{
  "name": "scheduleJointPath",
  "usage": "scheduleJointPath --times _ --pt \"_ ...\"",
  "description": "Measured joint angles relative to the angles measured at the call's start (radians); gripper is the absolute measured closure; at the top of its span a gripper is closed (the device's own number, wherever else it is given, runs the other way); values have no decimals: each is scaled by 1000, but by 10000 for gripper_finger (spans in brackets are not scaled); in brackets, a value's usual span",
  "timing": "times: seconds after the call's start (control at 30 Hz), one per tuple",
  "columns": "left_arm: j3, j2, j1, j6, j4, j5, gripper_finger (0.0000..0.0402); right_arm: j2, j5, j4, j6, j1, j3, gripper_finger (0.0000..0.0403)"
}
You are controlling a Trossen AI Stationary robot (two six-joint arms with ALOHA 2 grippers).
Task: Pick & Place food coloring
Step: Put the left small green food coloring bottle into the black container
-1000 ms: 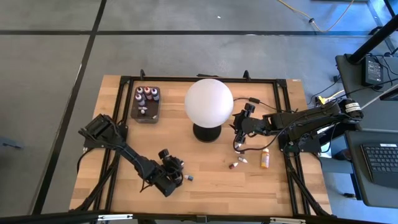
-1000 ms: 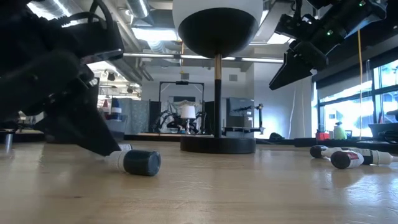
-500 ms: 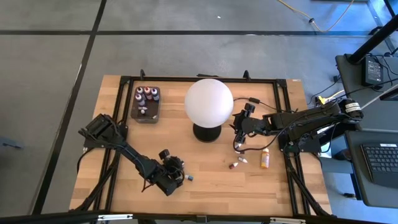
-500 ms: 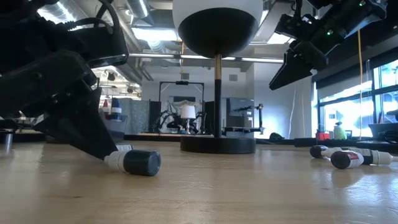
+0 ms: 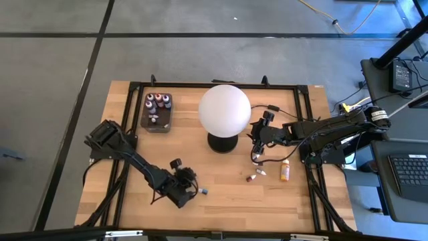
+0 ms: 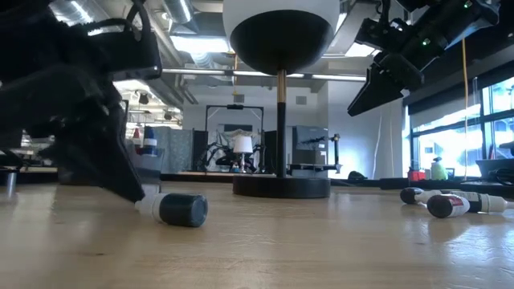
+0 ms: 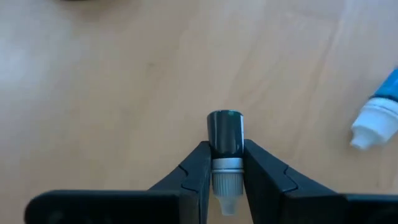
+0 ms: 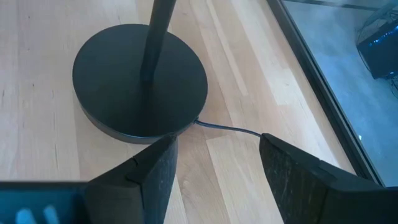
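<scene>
A small food coloring bottle (image 7: 225, 132) with a dark body and a white cap lies on its side on the wooden table (image 5: 221, 201), near the front left. My left gripper (image 7: 227, 180) is shut on it, and shows in the high view as my left gripper (image 5: 193, 190). Another bottle (image 7: 378, 117), blue with a white cap, lies close by. A few small bottles (image 5: 254, 176) and a taller orange bottle (image 5: 285, 170) lie right of centre. Several more stand in the dark tray (image 5: 156, 111) at the far left. My right gripper (image 8: 217, 180) hangs open above the table beside the lamp base (image 8: 140, 81). My left gripper pinches the bottle between its two fingers at the pale collar (image 7: 227, 165) just behind the white cap. The fingers (image 7: 198, 169) slant down from the table's left and lie along the bottle, dark end pointing away from them. The bottle (image 6: 181, 209) lies level on the table.
A big white globe lamp (image 5: 225, 109) stands mid-table on a round dark base (image 5: 223, 142), its cord (image 8: 230, 129) trailing toward the right. A black frame (image 5: 200, 85) runs round the tabletop. Bare wood lies along the near edge (image 5: 267, 207).
My left gripper has shut on the dark-bodied bottle and shifted slightly toward the table's left. The bottle has stayed lying on the table where it was.
</scene>
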Motion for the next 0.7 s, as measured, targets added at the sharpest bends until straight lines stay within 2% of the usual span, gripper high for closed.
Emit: scheduleJointPath --times 0.2,0.43,0.57,0.7 --pt "0 -142 39 -151 -268 -25 333 0 0 0 0 0 0 173" --pt "1 -349 141 -453 -776 -92 332 0 0 1 0 0 0 173" --pt "2 -434 237 -562 -983 -109 330 0 1 1 0 0 0 173" --pt "2 -475 363 -599 -1104 -74 327 0 1 1 0 0 0 173"
